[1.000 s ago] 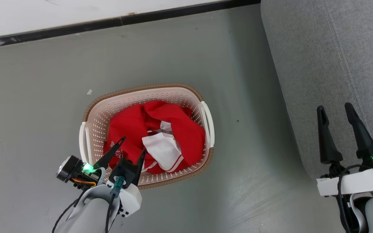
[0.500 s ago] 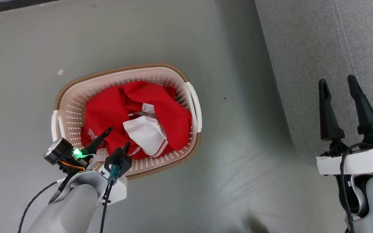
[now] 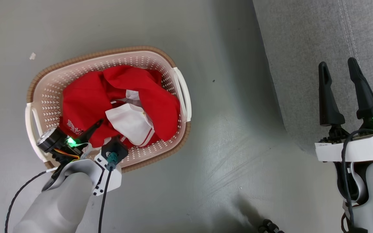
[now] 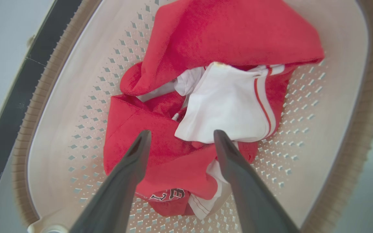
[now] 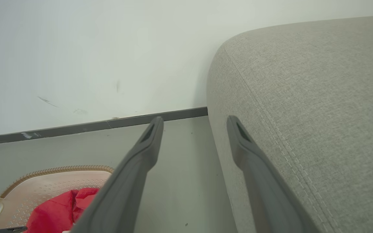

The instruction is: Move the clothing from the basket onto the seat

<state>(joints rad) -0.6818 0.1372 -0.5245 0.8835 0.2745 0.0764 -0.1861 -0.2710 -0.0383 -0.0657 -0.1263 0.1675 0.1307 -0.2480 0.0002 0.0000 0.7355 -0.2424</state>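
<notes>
Red clothing (image 3: 86, 100) is lying bunched in basket (image 3: 102, 53), none on seat (image 3: 303, 38) yet. Left gripper (image 4: 182, 133) is hovering at the pile, jaws wide, empty; imo it needs sinking deeper & straddling a thick fold before closing. Right gripper (image 3: 337, 61) is hanging open, empty, nr seat.

L hand (image 4: 182, 133) open, angled down; R hand (image 3: 337, 61) open, pointing fwd.

Basket (image 3: 102, 52) stood open at the top. The clothing (image 3: 83, 97) heaped mid-basket, w/ bare perforated wall showing round it. L gripper (image 4: 182, 132), fingers apart, hung over the heap's near side, nothing btwn them & the cloth. Floor (image 3: 231, 113) btwn basket & seat (image 3: 303, 32) lay bare. R gripper (image 3: 337, 61), fingers apart, hung by the seat's edge.
</notes>
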